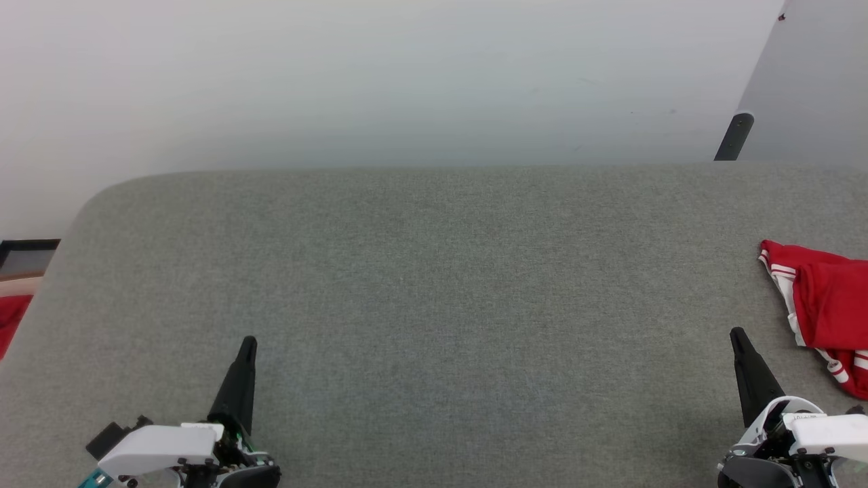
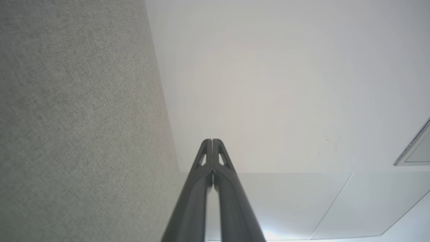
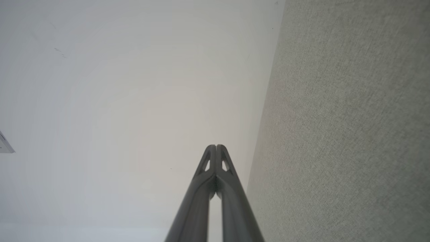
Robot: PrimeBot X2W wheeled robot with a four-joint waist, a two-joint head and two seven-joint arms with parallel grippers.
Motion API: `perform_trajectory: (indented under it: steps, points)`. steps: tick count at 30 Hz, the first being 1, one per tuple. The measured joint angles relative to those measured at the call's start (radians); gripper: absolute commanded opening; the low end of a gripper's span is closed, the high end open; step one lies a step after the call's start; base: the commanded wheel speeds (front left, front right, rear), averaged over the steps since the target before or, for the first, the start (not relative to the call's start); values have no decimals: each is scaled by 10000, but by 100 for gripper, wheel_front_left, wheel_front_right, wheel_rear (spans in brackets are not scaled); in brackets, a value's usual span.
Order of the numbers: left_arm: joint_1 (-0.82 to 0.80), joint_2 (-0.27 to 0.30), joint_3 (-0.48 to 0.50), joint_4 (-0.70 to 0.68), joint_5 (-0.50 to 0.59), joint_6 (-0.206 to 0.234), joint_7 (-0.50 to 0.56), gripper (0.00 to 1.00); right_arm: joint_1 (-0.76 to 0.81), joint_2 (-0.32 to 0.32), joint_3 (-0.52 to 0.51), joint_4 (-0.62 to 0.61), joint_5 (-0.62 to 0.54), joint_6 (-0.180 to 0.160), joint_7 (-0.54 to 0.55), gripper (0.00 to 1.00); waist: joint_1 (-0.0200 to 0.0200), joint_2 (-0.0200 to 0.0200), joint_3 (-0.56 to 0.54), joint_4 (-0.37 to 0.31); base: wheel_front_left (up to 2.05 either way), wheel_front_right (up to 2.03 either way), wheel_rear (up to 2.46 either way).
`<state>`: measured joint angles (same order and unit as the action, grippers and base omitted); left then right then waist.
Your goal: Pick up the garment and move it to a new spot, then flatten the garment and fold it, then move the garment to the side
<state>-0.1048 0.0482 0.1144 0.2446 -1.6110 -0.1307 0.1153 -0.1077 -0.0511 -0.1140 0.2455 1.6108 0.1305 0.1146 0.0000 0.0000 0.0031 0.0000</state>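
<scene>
The right end effector point(image 3: 216, 147) rises from the bottom edge, near the middle. Its two long dark fingers point(image 3: 196, 205) are pressed together at the tips, with only a thin slit of light between them lower down. Each tip has a small cut-out window. Nothing is held between them. To the right runs the table point(image 3: 352, 117), its grey woven cover slanting up to the top edge. The tips sit just beside its edge, against the pale wall point(image 3: 117, 101) behind. The wall has a few faint marks point(image 3: 58, 52) up high, and a pale corner point(image 3: 4, 145) juts in at the left edge.
</scene>
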Motion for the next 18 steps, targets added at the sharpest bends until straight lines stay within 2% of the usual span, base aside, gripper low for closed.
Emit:
perform_trajectory:
  steps: [18]
  points:
    - [-1,0,-2,0,0,0,0,0,0,0,0,0,0,0,0,0,0,0,0,0,0,0,0]
